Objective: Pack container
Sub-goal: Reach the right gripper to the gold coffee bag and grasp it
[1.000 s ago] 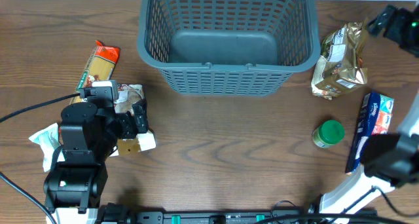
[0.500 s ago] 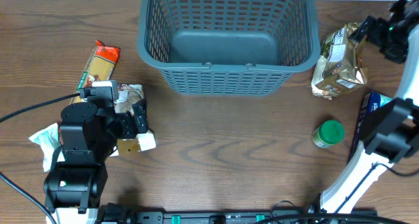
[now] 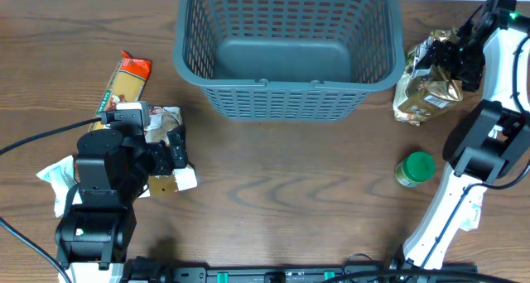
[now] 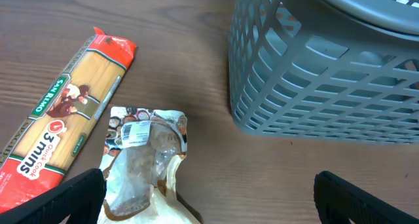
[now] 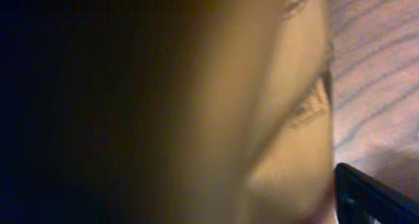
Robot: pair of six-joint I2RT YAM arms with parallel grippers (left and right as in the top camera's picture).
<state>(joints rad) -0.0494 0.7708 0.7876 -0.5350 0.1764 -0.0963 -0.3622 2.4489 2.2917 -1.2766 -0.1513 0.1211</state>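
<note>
At the far left edge of the wooden table (image 3: pixel 273 192) lies a crumpled white packet (image 3: pixel 51 177), partly hidden under my left arm. Just beyond it, a long orange spaghetti packet (image 4: pixel 55 132) lies slanted, its red end pointing away from me. Right beside it sits a clear snack pouch (image 4: pixel 141 165) with a printed label at its far end, and it lies flat under my left pincer (image 4: pixel 208 201). That pincer hovers high with its two fingers (image 4: pixel 82 191) spread wide apart and holds nothing; the pouch sits nearer the left finger.

At the centre, against the far edge of the table, stands the container (image 3: pixel 286 86), a big grey slotted basket, upright. What I can see of its solid bottom is bare. From my left wrist its near left corner (image 4: pixel 262 99) fills the upper right of the view, apart from the pouch.

To the right of the container lies a crinkled gold bag (image 3: pixel 422 84). My right pincer (image 3: pixel 451 58) is pressed against its far right side. The right wrist view is a gold blur with one dark fingertip (image 5: pixel 373 198) at the corner, so I cannot tell whether those fingers are apart or clamped. Nearer to me than the bag stands a small green-lidded jar (image 3: pixel 416 169), just left of my right arm.
</note>
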